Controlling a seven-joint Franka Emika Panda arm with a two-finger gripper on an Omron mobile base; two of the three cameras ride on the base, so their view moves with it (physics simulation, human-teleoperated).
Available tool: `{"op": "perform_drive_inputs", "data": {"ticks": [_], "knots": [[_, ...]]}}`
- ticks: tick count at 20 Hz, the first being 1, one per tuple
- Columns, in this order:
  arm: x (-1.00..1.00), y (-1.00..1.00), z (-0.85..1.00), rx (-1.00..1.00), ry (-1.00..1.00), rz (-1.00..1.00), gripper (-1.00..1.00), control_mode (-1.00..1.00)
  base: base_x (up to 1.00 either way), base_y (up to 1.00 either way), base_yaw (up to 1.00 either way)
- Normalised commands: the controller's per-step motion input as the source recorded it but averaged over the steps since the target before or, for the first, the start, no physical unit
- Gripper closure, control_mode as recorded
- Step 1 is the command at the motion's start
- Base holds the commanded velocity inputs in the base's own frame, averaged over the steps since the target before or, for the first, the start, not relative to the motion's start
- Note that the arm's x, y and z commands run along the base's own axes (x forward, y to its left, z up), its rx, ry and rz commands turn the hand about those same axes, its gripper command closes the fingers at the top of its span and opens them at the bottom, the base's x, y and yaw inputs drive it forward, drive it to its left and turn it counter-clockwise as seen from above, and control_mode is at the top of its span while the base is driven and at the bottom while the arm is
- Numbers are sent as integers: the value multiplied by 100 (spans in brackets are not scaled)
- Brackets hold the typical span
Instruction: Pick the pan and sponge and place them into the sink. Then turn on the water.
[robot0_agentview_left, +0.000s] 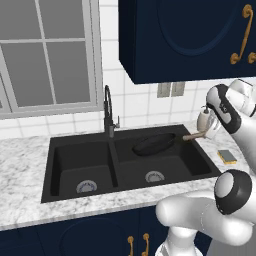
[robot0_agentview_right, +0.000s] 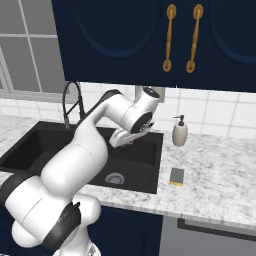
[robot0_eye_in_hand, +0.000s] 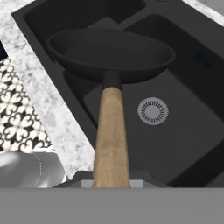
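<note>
Gripper (robot0_agentview_left: 204, 131) was clamped on the pan (robot0_agentview_left: 153, 143) by its wooden handle; I held it over the sink's (robot0_agentview_left: 80, 147) right basin, not yet set down. Sponge (robot0_agentview_left: 228, 156) remained on the counter (robot0_agentview_left: 25, 165) right of the sink; faucet (robot0_agentview_left: 108, 111) showed no water.

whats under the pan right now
The pan, held by its handle, hangs over the sink's right basin; its drain shows below. The basin floor directly beneath the pan is hidden.
</note>
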Motion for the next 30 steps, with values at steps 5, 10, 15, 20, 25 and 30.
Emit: {"op": "perform_drive_inputs", "data": {"ticks": [5, 10, 15, 20, 25, 30], "knots": [[0, 0, -55, 0, 0, 9, 100, -100, 0, 0, 0], [0, 0, -28, 0, 0, 7, 100, -100, 0, 0, 0], [18, 0, -19, 0, 0, 7, 100, -100, 0, 0, 0], [24, 0, -13, 0, 0, 5, 100, -100, 0, 0, 0], [26, 8, -1, 0, 0, 2, 100, -100, 0, 0, 0], [17, 21, 0, 0, 0, 0, 100, -100, 0, 0, 0]]}}
